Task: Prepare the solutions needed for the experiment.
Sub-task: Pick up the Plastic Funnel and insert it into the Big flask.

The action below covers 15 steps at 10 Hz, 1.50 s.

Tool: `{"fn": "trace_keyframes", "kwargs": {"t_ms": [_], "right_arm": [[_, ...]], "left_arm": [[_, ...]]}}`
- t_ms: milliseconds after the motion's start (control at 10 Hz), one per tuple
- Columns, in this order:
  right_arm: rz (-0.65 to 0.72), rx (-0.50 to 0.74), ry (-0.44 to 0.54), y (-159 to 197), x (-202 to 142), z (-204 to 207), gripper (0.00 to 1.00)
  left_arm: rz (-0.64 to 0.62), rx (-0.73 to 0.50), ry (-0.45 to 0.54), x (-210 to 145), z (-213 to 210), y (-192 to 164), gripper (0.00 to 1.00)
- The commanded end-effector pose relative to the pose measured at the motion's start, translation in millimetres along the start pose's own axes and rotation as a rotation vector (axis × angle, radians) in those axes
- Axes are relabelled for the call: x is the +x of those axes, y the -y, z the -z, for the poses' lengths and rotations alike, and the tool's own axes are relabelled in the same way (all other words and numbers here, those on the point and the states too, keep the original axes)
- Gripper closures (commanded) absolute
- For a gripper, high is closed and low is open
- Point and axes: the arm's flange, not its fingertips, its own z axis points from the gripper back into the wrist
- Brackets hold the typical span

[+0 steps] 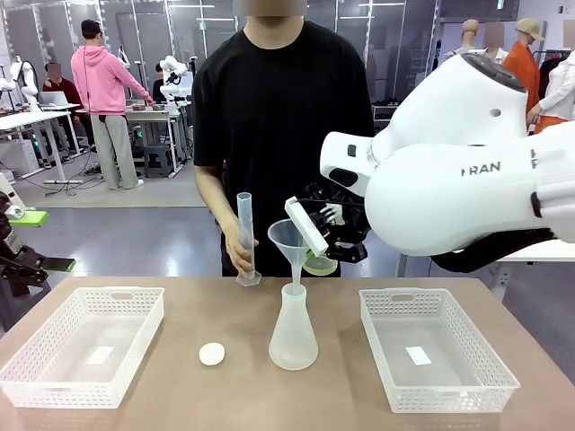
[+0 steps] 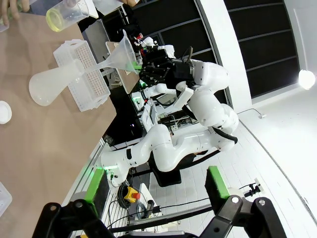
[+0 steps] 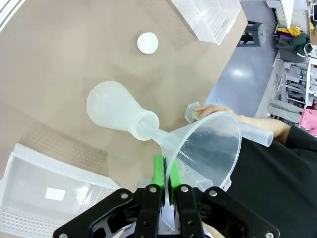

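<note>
Brown table (image 1: 235,395), arm (image 1: 467,193) lettered "RAN", funnel (image 1: 289,239) in flask (image 1: 293,338), yellow-green solutions (image 1: 320,266)

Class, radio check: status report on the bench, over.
Left jaws open, off to the side. Right jaws shut on funnel rim, stem in Erlenmeyer flask. Yellow-green solution in beaker beside funnel. Person's hand holds graduated cylinder nearby.

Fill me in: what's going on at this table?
The right gripper is shut on the funnel's rim. A small clear plastic beaker holds a shallow layer of pale yellow-green liquid. It is tilted beside the translucent plastic funnel, which has only the end of its stem in the frosted conical flask. No stream shows. The person's hand steadies a tall clear graduated cylinder on the table. The left gripper hangs open, off to the side.
</note>
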Motion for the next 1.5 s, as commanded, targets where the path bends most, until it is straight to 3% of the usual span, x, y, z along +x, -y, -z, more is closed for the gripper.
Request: {"fn": "trace_keyframes", "kwargs": {"t_ms": [0,900,1000,1100,1200,1300,1400], "right_arm": [[-0.008,-0.023,0.023,4.4,-10.6,15.3,0.95],[0.037,0.061,0.059,-4.6,-19.8,58.8,0.95],[0.037,0.058,0.061,-5.4,-20.1,58.7,0.75],[0.036,0.058,0.06,-6.1,-19.8,57.7,0.75],[0.034,0.058,0.062,-6.4,-19.3,56.2,0.55],[0.024,0.072,0.073,-7.3,-18.7,55.1,0.71],[0.054,0.061,0.038,-8.8,-16.3,58.1,0.37]], "left_arm": [[0.004,-0.007,-0.007,-0.1,-0.2,1.9,0.0],[0.004,-0.007,-0.007,-0.1,-0.2,1.9,0.0],[0.004,-0.007,-0.007,-0.1,-0.2,1.9,0.0],[0.004,-0.007,-0.007,-0.1,-0.2,1.9,0.0],[0.004,-0.007,-0.007,-0.1,-0.2,1.9,0.0],[0.004,-0.007,-0.007,-0.1,-0.2,1.9,0.0],[0.004,-0.007,-0.007,-0.1,-0.2,1.9,0.0]]}}
